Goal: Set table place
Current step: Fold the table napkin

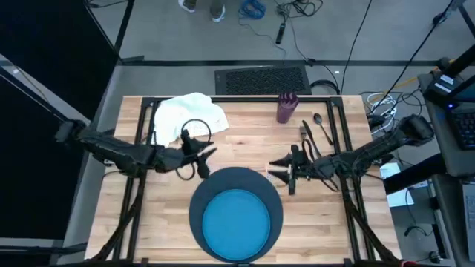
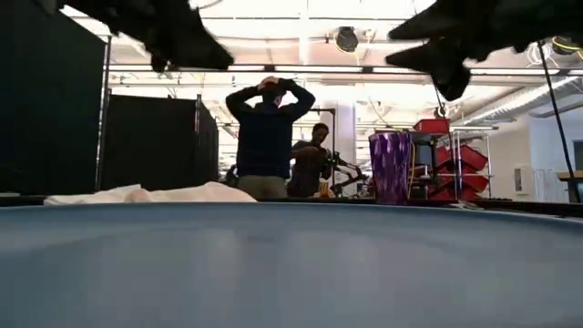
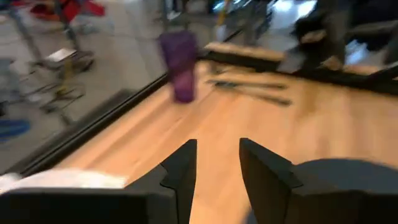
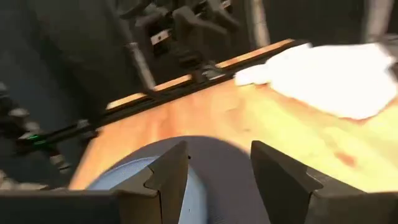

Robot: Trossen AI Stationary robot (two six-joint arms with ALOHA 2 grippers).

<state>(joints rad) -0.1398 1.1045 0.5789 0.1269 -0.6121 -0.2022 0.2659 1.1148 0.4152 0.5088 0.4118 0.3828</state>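
Looking down, we see the round blue plate (image 1: 237, 219) on its grey charger (image 1: 199, 200) between our left gripper (image 1: 202, 156) and right gripper (image 1: 280, 169), both spread, empty.

I work in a lab or workshop: tall black partition panels (image 2: 155, 141) at left, red metal storage racks (image 2: 455, 155) at right, exposed ceiling ducts, loose cables (image 1: 297, 11) across the grey floor up top.

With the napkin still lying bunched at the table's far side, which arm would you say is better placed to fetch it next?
Probably the left. Its tool hangs open beside the napkin, while the right tool, also open, sits across the plate, nearer the cutlery and cup.
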